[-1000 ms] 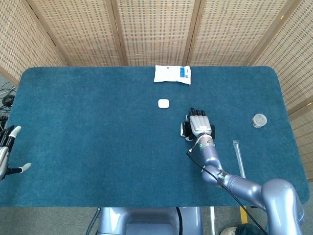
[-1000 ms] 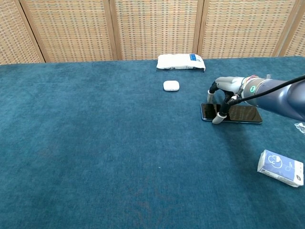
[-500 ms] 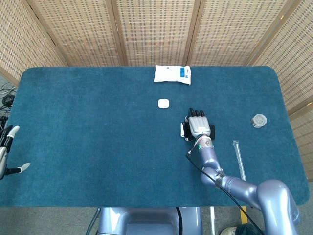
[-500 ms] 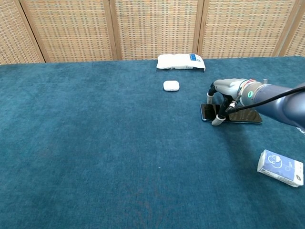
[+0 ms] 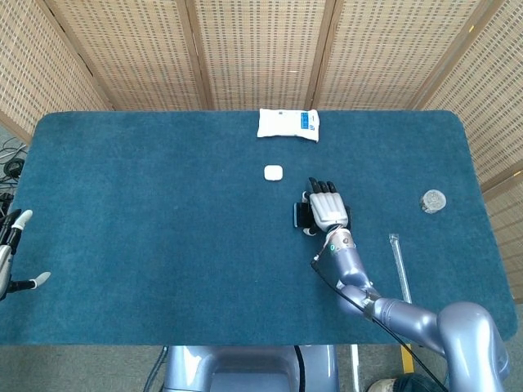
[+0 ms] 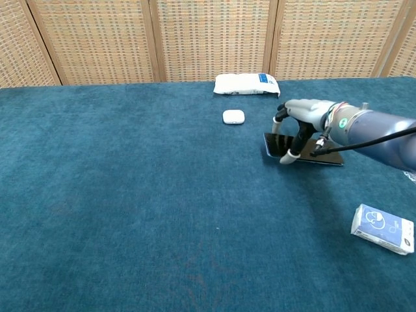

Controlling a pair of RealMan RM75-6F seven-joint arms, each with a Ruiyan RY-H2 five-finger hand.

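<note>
Right hand sits palm-down over a flat black rectangular phone near table centre-right, fingers curled down over it, thumb tip at the phone's near edge in the chest view; fingertips touch the phone and grip it. Phone is tilted, its left end raised off the dark blue carpeted table, long axis running 3-to-9 o'clock in the chest view, its left end poking out past the hand toward 9. Small white rounded case sits apart at about 10 o'clock from the hand. White pillow-like packet with blue label further out at 11, near the far edge. Left hand hangs at the table's left edge, fingers spread, holding nothing. Small round silver tin at 3 o'clock from the right hand; clear thin tube at 4–5. White-and-blue box lies near the chest view's lower right.
</note>
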